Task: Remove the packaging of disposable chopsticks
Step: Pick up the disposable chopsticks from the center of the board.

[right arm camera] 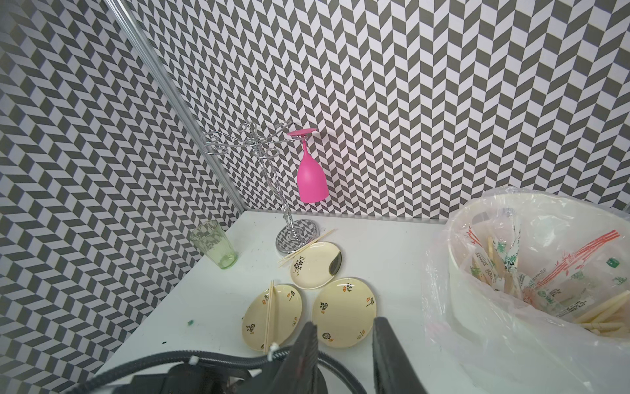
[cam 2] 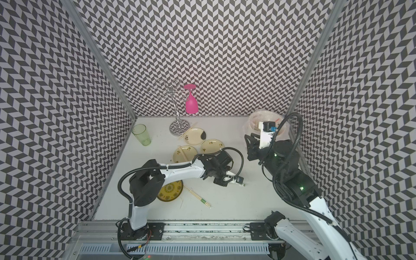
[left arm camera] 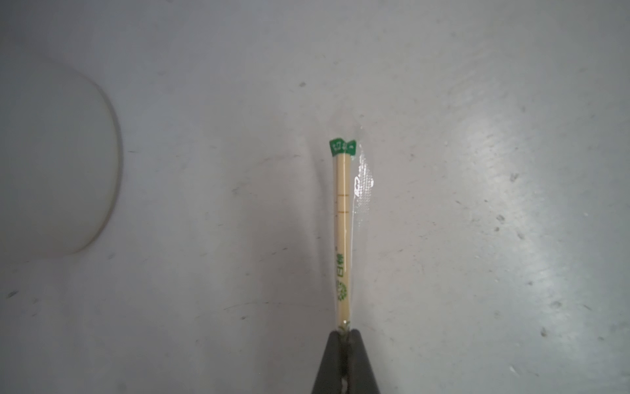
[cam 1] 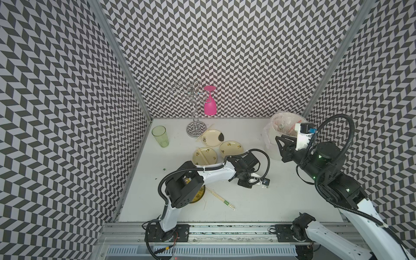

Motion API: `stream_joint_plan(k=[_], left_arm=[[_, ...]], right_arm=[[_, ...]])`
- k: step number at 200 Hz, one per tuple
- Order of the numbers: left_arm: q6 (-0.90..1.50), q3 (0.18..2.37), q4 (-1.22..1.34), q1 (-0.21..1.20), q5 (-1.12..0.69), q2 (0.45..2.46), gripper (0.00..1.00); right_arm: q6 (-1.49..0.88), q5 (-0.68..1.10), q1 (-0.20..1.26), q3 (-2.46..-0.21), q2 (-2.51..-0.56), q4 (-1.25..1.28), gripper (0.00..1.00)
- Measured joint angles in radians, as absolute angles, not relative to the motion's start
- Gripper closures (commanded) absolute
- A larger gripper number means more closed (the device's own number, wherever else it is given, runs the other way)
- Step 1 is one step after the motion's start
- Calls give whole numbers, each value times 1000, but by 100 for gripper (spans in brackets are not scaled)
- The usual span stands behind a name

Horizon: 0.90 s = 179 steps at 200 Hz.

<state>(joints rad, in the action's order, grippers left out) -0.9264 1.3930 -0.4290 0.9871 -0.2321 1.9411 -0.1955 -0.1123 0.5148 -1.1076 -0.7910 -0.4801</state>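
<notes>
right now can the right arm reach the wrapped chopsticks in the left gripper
Probably yes: the right gripper is open and empty, and the wrapped chopsticks stick out from the left gripper over bare table.

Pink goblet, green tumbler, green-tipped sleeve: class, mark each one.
Pink goblet (right arm camera: pixel 312 180): right wrist view, its bowl.
Green tumbler (cam 1: pixel 160 136): a top view, its wall.
Green-tipped sleeve (left arm camera: pixel 342 147): left wrist view, the green tip.

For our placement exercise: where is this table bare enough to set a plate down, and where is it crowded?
Bare: the near strip from the loose chopsticks to the right arm; the far strip between plates and bin. Crowded: around the stand and plates.
</notes>
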Motion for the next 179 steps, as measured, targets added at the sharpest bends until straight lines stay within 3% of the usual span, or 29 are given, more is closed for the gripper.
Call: stream_joint_plan(k=[71,141,179], left_arm=[[-569,1335,-153,800,-361,1667,100],[-229,1235,45,626,-613,1451,100],[-193,1173,86,608,-618,1362,100]], right_arm=[[-199,-56,515,-1162,-811,-410,71],[-174,251,515,-1117,-841,-219,66],[-176,327,515,-1113,-923,-173,53]])
